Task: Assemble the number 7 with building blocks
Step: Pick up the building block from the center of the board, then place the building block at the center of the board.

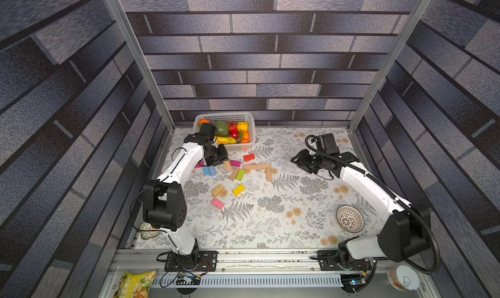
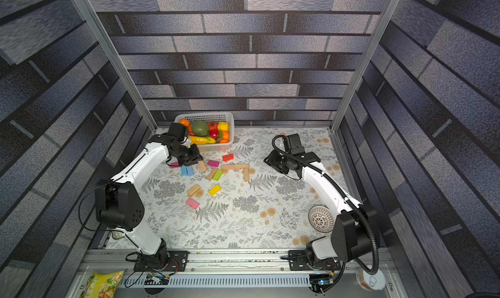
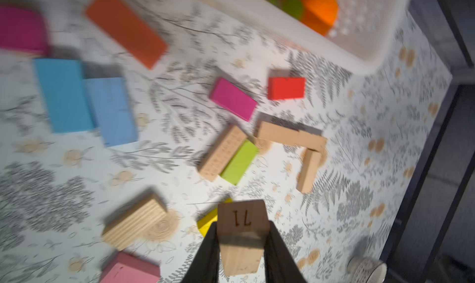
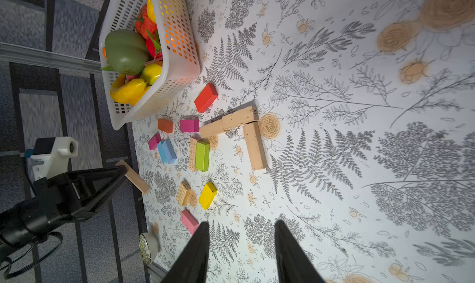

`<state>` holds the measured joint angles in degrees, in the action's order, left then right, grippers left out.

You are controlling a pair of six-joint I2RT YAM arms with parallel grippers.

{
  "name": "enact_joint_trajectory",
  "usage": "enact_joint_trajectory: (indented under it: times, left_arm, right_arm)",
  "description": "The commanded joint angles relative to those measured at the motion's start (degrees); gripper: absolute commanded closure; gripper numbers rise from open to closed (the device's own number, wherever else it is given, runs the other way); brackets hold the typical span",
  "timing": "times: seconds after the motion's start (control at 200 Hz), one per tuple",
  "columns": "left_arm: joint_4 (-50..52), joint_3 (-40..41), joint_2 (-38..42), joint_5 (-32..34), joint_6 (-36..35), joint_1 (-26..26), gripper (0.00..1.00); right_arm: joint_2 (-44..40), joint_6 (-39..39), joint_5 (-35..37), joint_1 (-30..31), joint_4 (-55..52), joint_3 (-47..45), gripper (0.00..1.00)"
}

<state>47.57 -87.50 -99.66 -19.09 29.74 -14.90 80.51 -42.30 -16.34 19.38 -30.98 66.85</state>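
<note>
Firmly my left fingers [image 3: 208, 253] pinched a tan block [image 3: 241, 233], right fingers [image 4: 195, 253] spread; it should butt squarely onto the stem [image 3: 309, 171] ahead.

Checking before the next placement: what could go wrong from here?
1. Left gripper pinches the tan block by one end, tilted; it may twist or slip on release.
2. The stem is one loose block; setting the next against it may nudge it away from the bar.
</note>
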Motion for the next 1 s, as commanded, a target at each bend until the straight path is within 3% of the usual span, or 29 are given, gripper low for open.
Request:
enact_joint_trajectory:
  times: [0.0, 0.185, 0.306, 0.706, 0.997]
  left_arm:
    - [5.6, -3.7, -6.0, -1.7, -7.8, -7.7, 0.77]
    - [9.9, -13.0, -14.9, 0.6, -11.9, -19.0, 0.77]
    - [12.1, -15.9, -17.4, 2.3, -11.9, -23.1, 0.77]
    - [4.3, -7.6, -16.8, 2.8, -2.8, -28.9, 0.77]
    - [2.7, -8.7, -19.7, 1.3, -2.3, -30.2, 0.63]
  right_arm:
    - [-1.8, 0.8, 1.9, -0.4, -4.4, -1.1, 0.56]
    - [-5.3, 0.4, 3.8, -1.1, -6.4, -3.3, 0.56]
    - [-7.4, 0.0, 4.2, -1.7, -6.7, -5.2, 0.56]
    - [-8.0, -1.4, 2.3, -2.3, -4.8, -9.6, 0.56]
    - [-8.7, -1.2, 2.4, -2.3, -6.4, -9.1, 0.56]
